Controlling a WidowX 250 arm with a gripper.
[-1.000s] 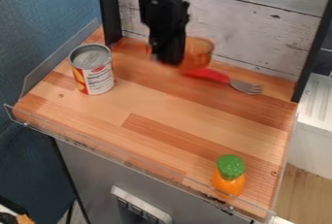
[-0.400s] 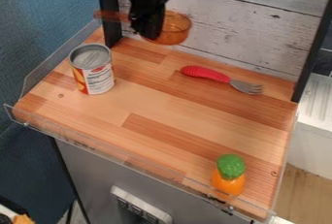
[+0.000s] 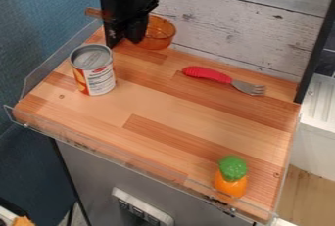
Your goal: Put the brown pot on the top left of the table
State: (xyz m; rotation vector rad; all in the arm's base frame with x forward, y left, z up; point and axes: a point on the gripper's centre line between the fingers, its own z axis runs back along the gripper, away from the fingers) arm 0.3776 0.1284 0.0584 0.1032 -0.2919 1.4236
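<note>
At the back left of the wooden table (image 3: 163, 105), the black gripper (image 3: 136, 33) points down, shut on the see-through orange-brown pot (image 3: 161, 32). The pot's bowl is upright to the right of the gripper, and its handle (image 3: 95, 12) sticks out to the left past the black post. The gripper hides the part between bowl and handle. I cannot tell whether the bowl's bottom touches the tabletop.
A can (image 3: 93, 69) stands near the left edge, in front of the gripper. A red-handled fork (image 3: 219, 78) lies toward the back right. An orange-and-green toy (image 3: 231, 176) is at the front right. A black post (image 3: 108, 5) rises at the back left corner.
The gripper has moved left with the pot, which first rose off the table and then came slightly lower. The red fork handle is now fully uncovered.
</note>
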